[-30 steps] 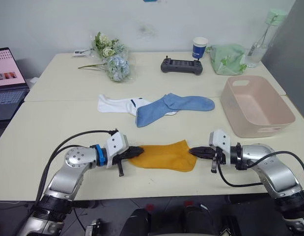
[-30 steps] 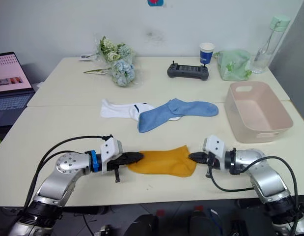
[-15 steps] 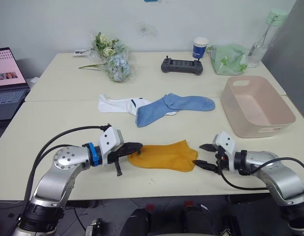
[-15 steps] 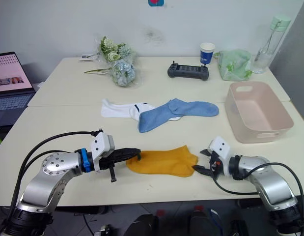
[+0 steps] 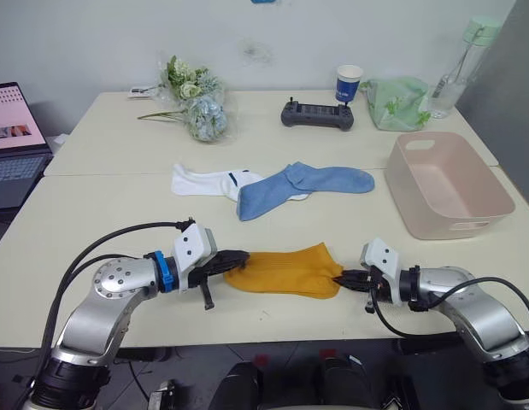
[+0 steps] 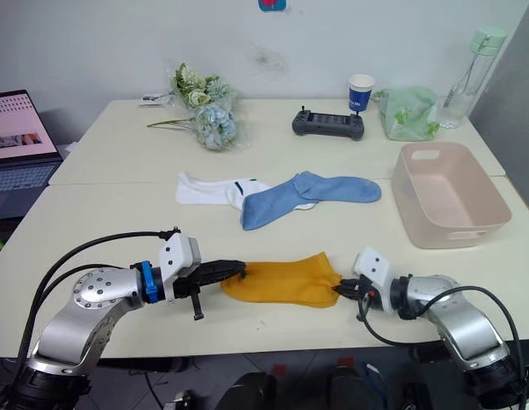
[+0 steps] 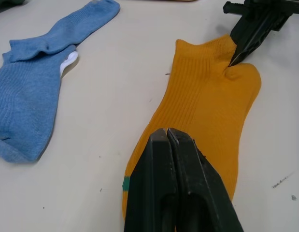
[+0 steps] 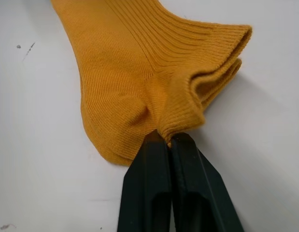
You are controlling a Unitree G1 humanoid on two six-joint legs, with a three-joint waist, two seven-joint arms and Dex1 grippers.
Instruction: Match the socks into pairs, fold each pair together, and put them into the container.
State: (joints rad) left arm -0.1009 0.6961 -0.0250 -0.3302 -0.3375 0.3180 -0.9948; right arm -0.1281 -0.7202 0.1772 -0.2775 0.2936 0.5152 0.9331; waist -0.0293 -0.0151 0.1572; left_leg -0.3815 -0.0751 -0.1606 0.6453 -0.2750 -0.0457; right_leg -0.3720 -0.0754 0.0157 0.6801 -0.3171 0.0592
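The right gripper (image 5: 341,278), open a moment before, was now closed on the cuff of the mustard-yellow pair (image 5: 285,271) at the table's near edge; the left gripper (image 5: 238,255) stayed clamped on its toe, so folding could begin.

An office or lab room: pale desks (image 5: 119,213) pushed together against a bare wall, an open laptop (image 5: 12,141) at far left, a handheld controller (image 5: 316,114) top centre.

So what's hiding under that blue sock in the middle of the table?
A white sock pokes out from beneath the light blue sock, its cuff end with a small dark mark showing. The rest is covered, so whether more lies underneath cannot be seen.
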